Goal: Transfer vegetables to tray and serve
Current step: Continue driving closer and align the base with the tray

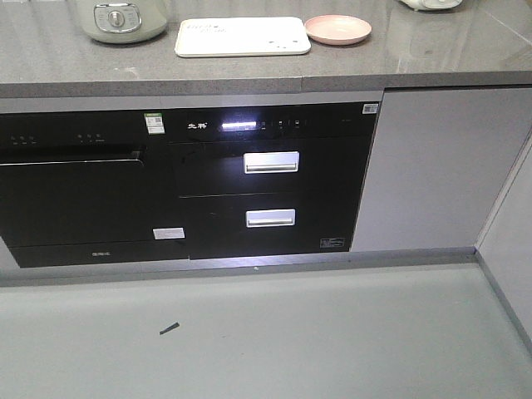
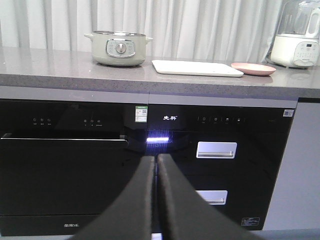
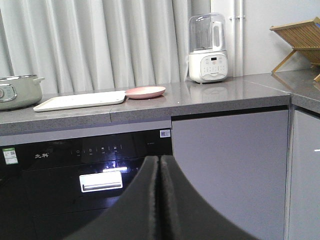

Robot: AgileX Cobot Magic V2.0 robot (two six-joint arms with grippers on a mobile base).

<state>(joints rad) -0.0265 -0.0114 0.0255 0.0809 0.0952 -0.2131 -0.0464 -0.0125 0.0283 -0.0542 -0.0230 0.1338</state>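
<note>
The cream tray (image 1: pixel 242 36) lies flat on the grey counter, and shows too as the tray (image 2: pixel 196 68) and the tray (image 3: pixel 80 100) in the wrist views. Nothing lies on it. The vegetables are out of view. My left gripper (image 2: pixel 156 158) is shut with nothing between its fingers, held low before the black appliance front, well below and short of the tray. My right gripper (image 3: pixel 159 159) is shut too, empty, low before the cabinet fronts. Neither gripper shows in the front view.
A round pink plate (image 1: pixel 337 28) sits just right of the tray. A pale green cooker pot (image 2: pixel 118 47) stands left of it, a white blender (image 3: pixel 208 49) far right. Black built-in appliances (image 1: pixel 191 183) with silver handles sit under the counter edge (image 1: pixel 249 86). A wooden rack (image 3: pixel 300 40) stands at right.
</note>
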